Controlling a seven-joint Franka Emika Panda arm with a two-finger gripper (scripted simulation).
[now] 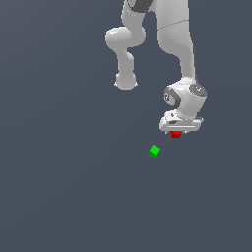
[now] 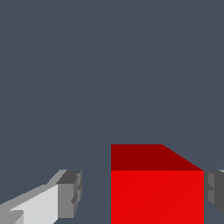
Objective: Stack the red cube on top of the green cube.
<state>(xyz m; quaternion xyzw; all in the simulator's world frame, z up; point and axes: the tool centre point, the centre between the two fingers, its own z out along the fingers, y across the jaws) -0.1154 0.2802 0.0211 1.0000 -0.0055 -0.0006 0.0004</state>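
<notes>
The red cube (image 1: 175, 134) shows just under my white gripper (image 1: 178, 129), on the grey floor. In the wrist view the red cube (image 2: 157, 192) stands between my two fingers. One grey fingertip (image 2: 70, 192) stands apart from the cube with a clear gap. The other fingertip (image 2: 215, 192) is right at the cube's opposite side. The gripper (image 2: 143, 194) is open around the cube and not clamped on it. The green cube (image 1: 154, 151) sits alone on the floor, a short way from the gripper toward the exterior view's left and nearer the camera. It is out of the wrist view.
The arm's white links (image 1: 174, 39) rise behind the gripper, with the elbow (image 1: 125, 44) toward the exterior view's left. The plain dark grey floor (image 1: 64, 187) spreads all around.
</notes>
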